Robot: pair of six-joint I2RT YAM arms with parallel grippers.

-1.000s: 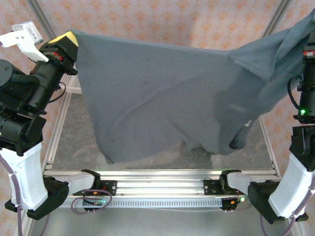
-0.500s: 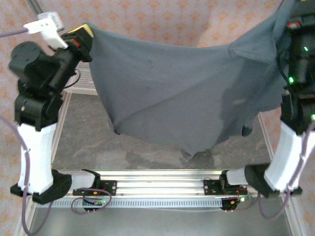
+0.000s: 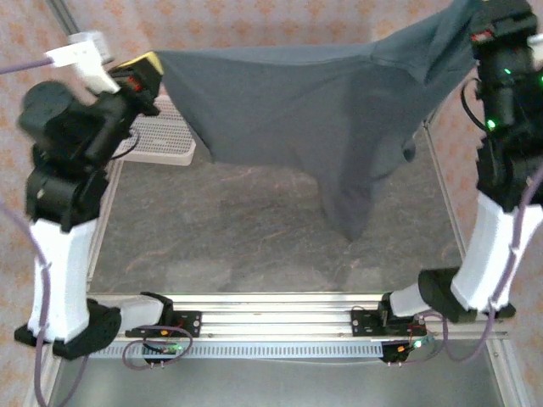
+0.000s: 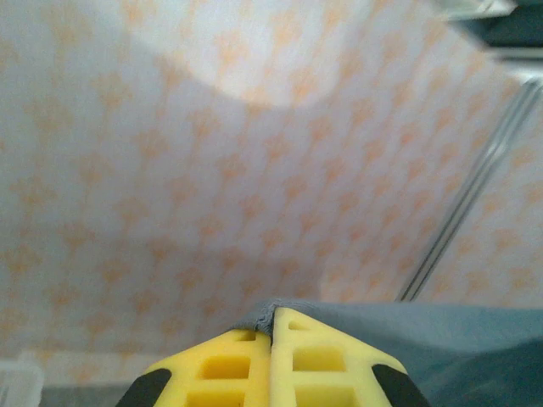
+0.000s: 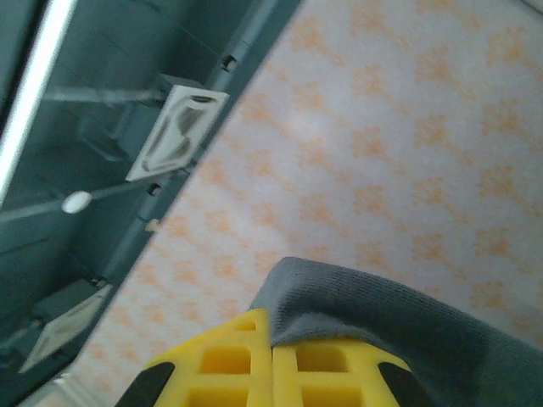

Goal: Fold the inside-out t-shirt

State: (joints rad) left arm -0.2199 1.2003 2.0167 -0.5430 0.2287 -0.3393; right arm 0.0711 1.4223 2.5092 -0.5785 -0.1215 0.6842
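Observation:
The inside-out t-shirt (image 3: 288, 102), plain slate-grey, hangs stretched in the air between both arms above the table. One long fold of it droops at the right of centre toward the tabletop. My left gripper (image 3: 149, 62) is at the shirt's upper left corner. In the left wrist view the yellow fingers of that gripper (image 4: 271, 326) are shut on a thin edge of the cloth (image 4: 441, 339). My right gripper (image 5: 271, 332) is shut on a thicker bunched edge of the shirt (image 5: 382, 314). In the top view this corner is at the upper right, draped over the right arm's wrist (image 3: 501, 51).
A white perforated basket (image 3: 161, 142) sits at the table's back left, just under the shirt's left corner. The grey marbled tabletop (image 3: 246, 229) lies below. Metal frame posts (image 3: 443, 203) border the sides and an aluminium rail (image 3: 271, 320) runs along the near edge.
Both arms have moved toward each other, swinging the shirt toward the back. Its lower edge has left the near part of the table, and more of the basket has come into sight.

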